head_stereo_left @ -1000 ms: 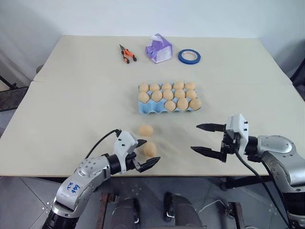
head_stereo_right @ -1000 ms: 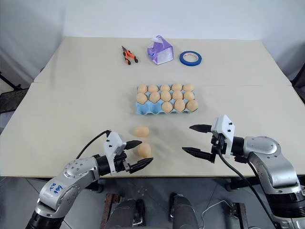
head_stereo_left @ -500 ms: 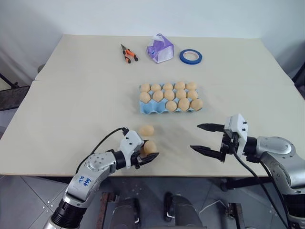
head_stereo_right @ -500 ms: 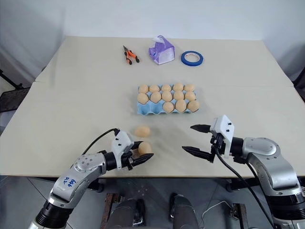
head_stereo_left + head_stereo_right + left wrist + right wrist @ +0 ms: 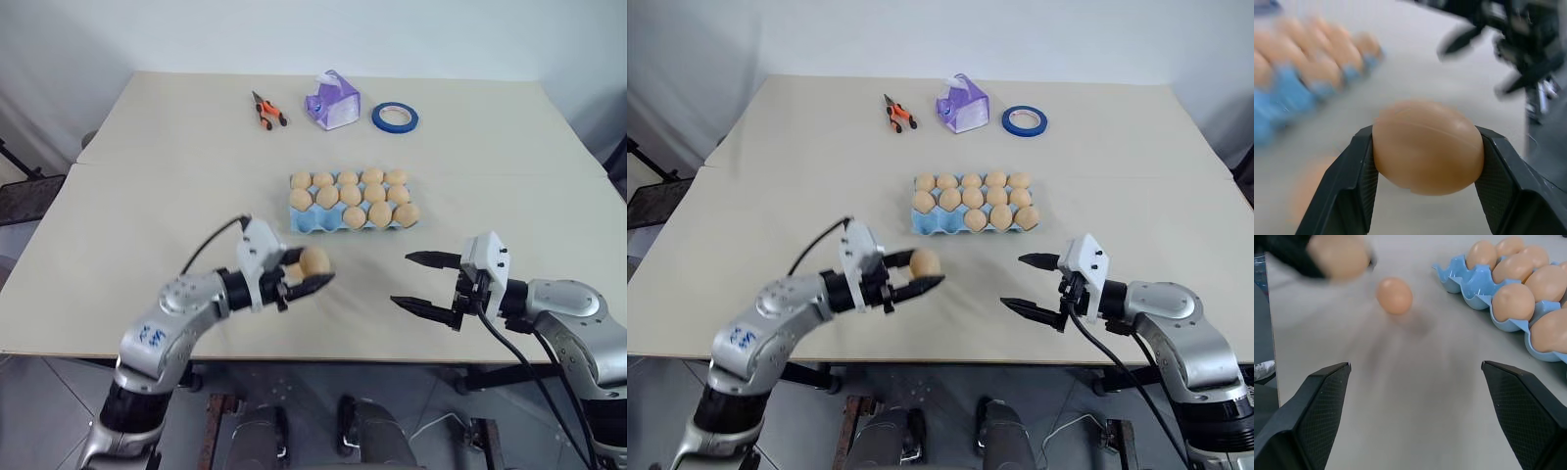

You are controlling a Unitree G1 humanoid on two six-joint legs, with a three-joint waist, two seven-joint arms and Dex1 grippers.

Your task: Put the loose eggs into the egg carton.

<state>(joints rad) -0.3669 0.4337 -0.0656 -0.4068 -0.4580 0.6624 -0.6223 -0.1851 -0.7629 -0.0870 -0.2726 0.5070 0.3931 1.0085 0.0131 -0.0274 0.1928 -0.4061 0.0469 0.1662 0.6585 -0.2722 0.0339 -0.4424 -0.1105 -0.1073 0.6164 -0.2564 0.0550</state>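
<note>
My left gripper (image 5: 315, 268) is shut on one loose egg (image 5: 1427, 147), a smooth orange-tan egg held above the table in front of the egg carton's left end. Another loose egg (image 5: 1394, 295) lies on the table beneath and just past it. The light blue egg carton (image 5: 312, 224) sits mid-table with several eggs in it; its two front-left cups are bare. My right gripper (image 5: 401, 279) hovers open and empty to the right, in front of the carton's right end.
Along the far side of the table lie orange-handled pliers (image 5: 265, 110), a purple-and-white box (image 5: 331, 101) and a roll of blue tape (image 5: 394, 117). The table's front edge runs just below both grippers.
My left gripper closed on the nearer loose egg and lifted it off the table, up and toward the carton. The right gripper has stayed in place, open.
</note>
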